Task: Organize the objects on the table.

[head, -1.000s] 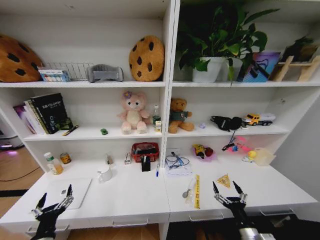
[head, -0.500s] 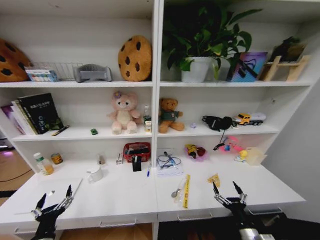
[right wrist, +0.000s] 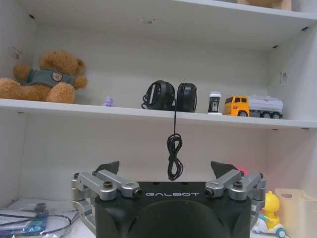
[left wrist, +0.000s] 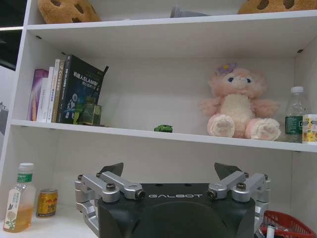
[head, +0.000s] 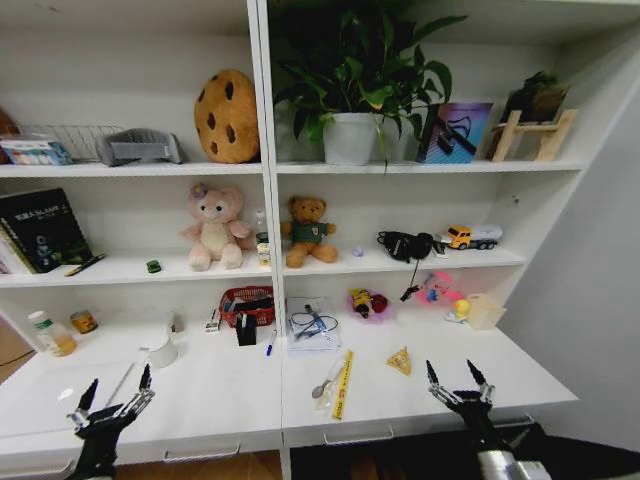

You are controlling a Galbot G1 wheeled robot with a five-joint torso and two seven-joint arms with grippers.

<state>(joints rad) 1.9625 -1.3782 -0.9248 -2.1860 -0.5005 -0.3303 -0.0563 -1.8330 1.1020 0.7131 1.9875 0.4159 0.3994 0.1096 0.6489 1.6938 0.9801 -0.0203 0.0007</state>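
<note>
**Objects lay spread on the counter, both grippers free**

Objects were scattered over the white counter. A white mug stood near the left back, a blue marker lay just beside the black holder, and a yellow ruler lay near the front edge. The left gripper hovered at the front left corner, the right gripper at the front right edge, both with fingers spread and holding nothing.

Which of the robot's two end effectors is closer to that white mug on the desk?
Left. The left end effector hovers open just in front of the white mug; the right end effector, also open, is far across the desk.
</note>
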